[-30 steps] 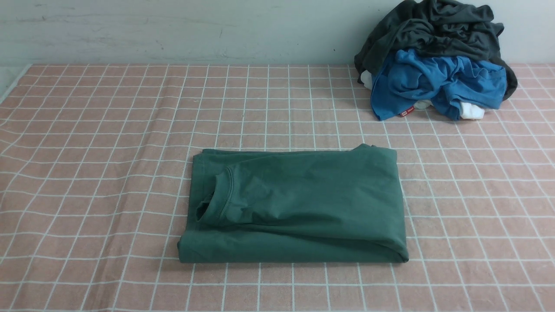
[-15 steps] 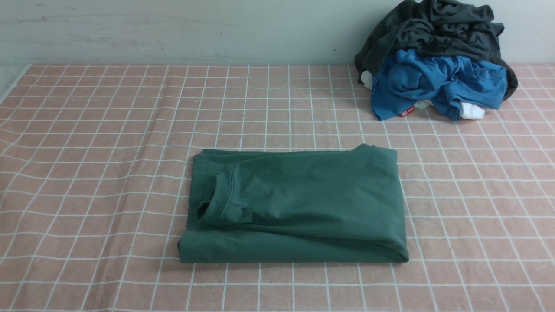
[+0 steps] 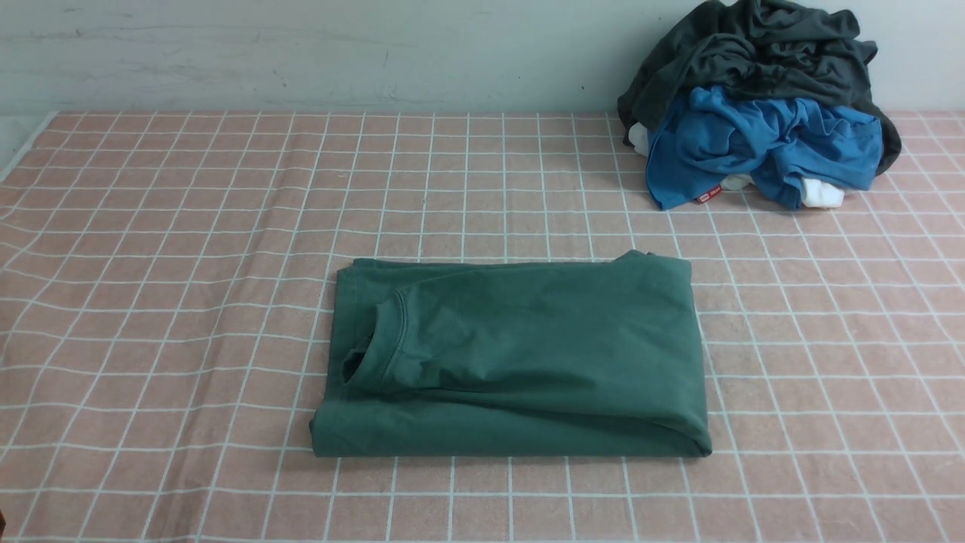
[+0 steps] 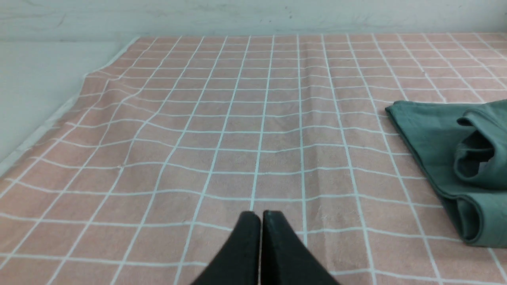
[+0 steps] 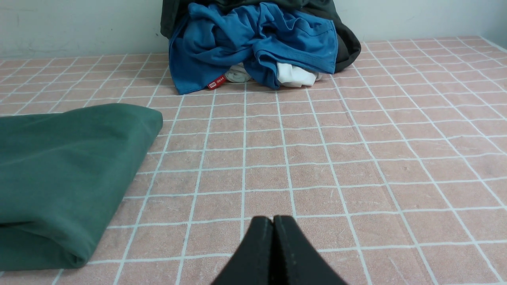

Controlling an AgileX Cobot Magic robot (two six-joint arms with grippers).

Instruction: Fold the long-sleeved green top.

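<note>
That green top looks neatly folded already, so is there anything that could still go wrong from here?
Probably little. The green long-sleeved top lies folded, and the left gripper and right gripper are shut and clear of it. Its collar end looks loose and puffy, so a nudge might open the fold. The clothes pile nearby could be mistaken for it.
</note>
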